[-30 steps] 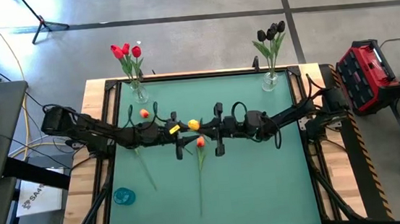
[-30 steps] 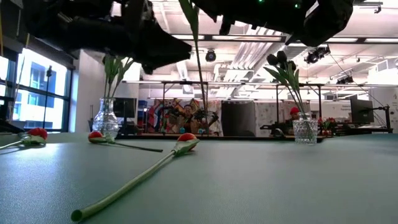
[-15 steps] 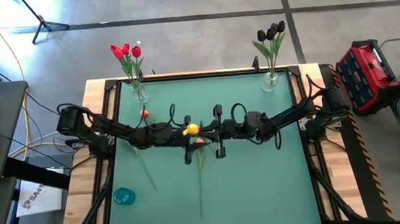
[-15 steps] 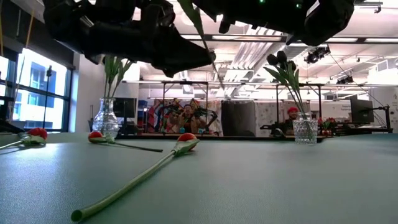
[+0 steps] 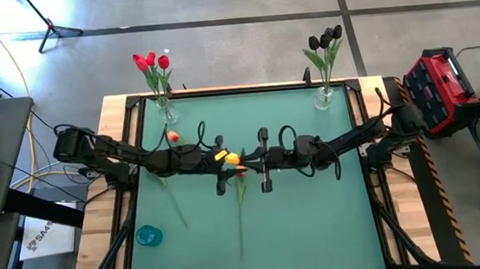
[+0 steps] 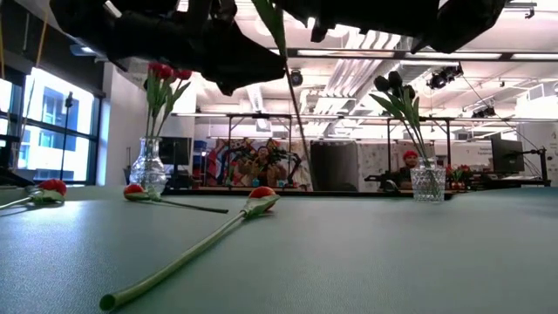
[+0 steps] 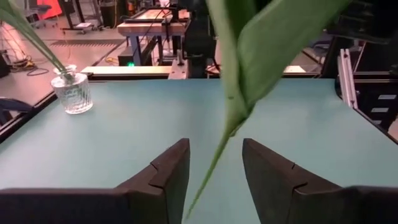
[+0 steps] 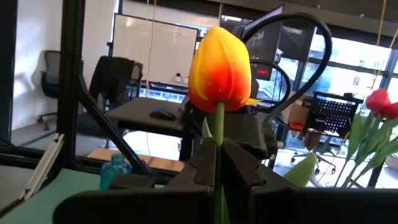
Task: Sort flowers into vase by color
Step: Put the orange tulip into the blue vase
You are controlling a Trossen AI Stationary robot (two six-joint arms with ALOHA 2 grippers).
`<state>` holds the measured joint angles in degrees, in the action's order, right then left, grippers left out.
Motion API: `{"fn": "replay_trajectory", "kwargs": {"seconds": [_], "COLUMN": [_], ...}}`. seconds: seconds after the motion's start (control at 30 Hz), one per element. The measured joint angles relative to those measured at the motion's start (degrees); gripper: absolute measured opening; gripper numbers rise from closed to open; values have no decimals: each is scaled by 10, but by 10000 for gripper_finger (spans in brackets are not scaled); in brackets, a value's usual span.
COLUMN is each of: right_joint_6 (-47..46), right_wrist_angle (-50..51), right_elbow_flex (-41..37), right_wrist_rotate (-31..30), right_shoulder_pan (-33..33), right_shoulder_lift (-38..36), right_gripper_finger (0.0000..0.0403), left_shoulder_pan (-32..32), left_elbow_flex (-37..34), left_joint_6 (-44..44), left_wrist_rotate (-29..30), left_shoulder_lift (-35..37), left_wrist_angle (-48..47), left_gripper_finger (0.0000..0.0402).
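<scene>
while the two arms meet above the middle of the green table (image 5: 316,206), the right gripper (image 8: 217,163) has its fingers pressed together on the stem of a yellow-orange tulip (image 8: 219,70), just under the head, and carries it clear of the surface. in the high view that head shows as a yellow spot (image 5: 232,158) between the two wrists. the left gripper (image 7: 214,163) has its fingers spread apart on either side of the same flower's stem and leaf (image 7: 261,43); the stem runs down through the gap between them, and i cannot tell whether either finger touches it.

two glass vases stand at the far edge of the table. the left vase (image 5: 168,113) holds three red tulips (image 5: 152,62); the right vase (image 5: 324,98) holds dark tulips (image 5: 326,37), three as far as i can count.

three flowers lie flat on the table. one with a red-orange head (image 6: 261,195) lies nearest the middle, under the grippers, its long stem reaching toward the near edge. a second (image 6: 133,189) lies close to the left vase, and a third (image 6: 53,187) lies farther out to the left side in the low view. a small blue object (image 5: 148,237) sits near the table's near left corner.
</scene>
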<state>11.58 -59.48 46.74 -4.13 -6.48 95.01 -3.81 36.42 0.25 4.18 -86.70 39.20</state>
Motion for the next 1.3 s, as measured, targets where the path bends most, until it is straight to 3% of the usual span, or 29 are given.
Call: {"fn": "replay_trajectory", "kwargs": {"seconds": [0.17, 0.3, 0.63, 0.73, 0.97, 1.2, 1.3], "right_joint_6": [5, 5, -14, -45, -66, -103, -150], "right_wrist_angle": [-24, -40, -36, -20, 67, 264, 338], "right_elbow_flex": [0, 0, 0, 0, 0, 0, 0], "right_wrist_rotate": [-1, -1, -2, -30, -93, -249, -272], "right_shoulder_pan": [0, 1, 4, 10, 27, 38, 50], "right_shoulder_lift": [0, 0, 0, 0, -16, -79, -85], "right_gripper_finger": [0, 0, 0, 9, 88, 161, 174], "left_shoulder_pan": [0, 0, 2, 2, -1, -35, -58], "left_elbow_flex": [0, 0, 0, -1, -1, 0, 0], "left_joint_6": [0, 5, 5, 5, -18, -65, -93], "left_wrist_rotate": [-23, -36, -19, -6, 113, 223, 266], "left_shoulder_lift": [-9, -17, -18, -10, 78, 230, 302], "left_wrist_angle": [13, 52, 57, 39, -134, -320, -392], "left_gripper_finger": [156, 146, 30, 6, 2, 1, 1]}}
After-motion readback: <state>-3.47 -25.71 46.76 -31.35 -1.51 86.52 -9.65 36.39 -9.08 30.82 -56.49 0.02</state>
